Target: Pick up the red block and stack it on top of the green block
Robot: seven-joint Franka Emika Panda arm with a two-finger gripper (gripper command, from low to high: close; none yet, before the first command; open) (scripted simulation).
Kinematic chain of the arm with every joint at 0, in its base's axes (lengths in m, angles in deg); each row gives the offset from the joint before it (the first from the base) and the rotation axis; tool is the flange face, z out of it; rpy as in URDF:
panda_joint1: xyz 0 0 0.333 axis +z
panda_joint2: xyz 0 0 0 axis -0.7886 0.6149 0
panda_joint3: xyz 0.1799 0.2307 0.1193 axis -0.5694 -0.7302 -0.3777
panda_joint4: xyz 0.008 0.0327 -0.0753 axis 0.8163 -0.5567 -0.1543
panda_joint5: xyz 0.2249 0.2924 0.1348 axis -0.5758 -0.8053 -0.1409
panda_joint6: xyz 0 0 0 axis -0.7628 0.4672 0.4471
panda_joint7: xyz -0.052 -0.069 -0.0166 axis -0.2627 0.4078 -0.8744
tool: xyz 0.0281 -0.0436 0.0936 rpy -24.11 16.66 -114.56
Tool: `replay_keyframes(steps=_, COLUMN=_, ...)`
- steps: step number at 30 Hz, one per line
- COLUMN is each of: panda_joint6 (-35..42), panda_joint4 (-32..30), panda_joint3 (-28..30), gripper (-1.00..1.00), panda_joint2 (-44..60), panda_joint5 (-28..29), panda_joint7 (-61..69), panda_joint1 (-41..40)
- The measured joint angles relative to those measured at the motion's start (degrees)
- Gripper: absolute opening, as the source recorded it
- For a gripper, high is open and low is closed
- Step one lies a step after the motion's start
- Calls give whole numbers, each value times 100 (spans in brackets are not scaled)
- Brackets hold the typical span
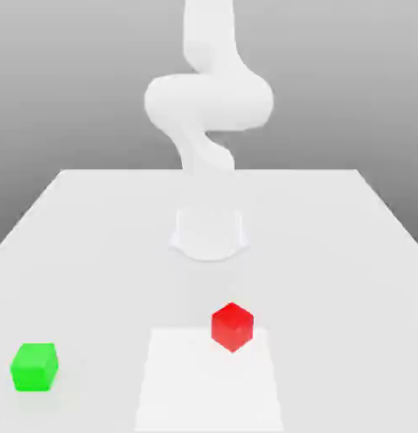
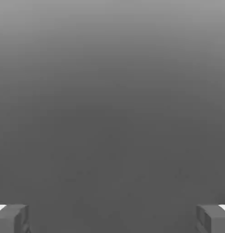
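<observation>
Exterior view: matte red block and green block, well apart; pincer spread wide.

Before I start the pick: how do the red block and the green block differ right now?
Colour: the red block is bright red, the green block bright green.
Place: red sits near the middle of the table; green lies far toward the exterior view's left.
Pose: red shows a corner to the camera, green a flat face.
Both are plain, similar-sized cubes on the table, untouched.

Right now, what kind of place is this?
Probably a computer-made test room for a robot: a plain white table, a smooth white arm, and two toy-like cubes, the red block and the green block.
</observation>
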Motion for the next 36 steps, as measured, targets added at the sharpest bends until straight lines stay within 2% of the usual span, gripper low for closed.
replay_keyframes(steps=10, panda_joint6=-1351, panda_joint4=-1827, panda_joint3=276, gripper=0, panda_joint2=1659, panda_joint5=254, panda_joint7=1579, panda_joint1=566)
replay_keyframes(steps=16, panda_joint6=-2346, panda_joint4=-3012, panda_joint3=535, gripper=0, panda_joint2=2924, panda_joint5=222, panda_joint7=2819, panda_joint1=957)
replay_keyframes(steps=18, panda_joint6=-2965, panda_joint4=-3202, panda_joint3=537, gripper=0, panda_joint2=3735, panda_joint5=66, panda_joint7=3233, panda_joint1=1050)
replay_keyframes(steps=23, panda_joint6=-4001, panda_joint4=-3152, panda_joint3=207, gripper=0, panda_joint2=4988, panda_joint5=-362, panda_joint7=3666, panda_joint1=867)
replay_keyframes(steps=24, panda_joint6=-4154, panda_joint4=-3130, panda_joint3=130, gripper=-100, panda_joint2=5166, panda_joint5=-390, panda_joint7=3692, panda_joint1=794)
replay_keyframes(steps=31, panda_joint6=-4172, panda_joint4=-3127, panda_joint3=106, gripper=-100, panda_joint2=5197, panda_joint5=-378, panda_joint7=3682, panda_joint1=768)
replay_keyframes(steps=36, panda_joint6=-3406, panda_joint4=-3251, panda_joint3=200, gripper=-100, panda_joint2=4305, panda_joint5=-87, panda_joint7=3470, panda_joint1=783)
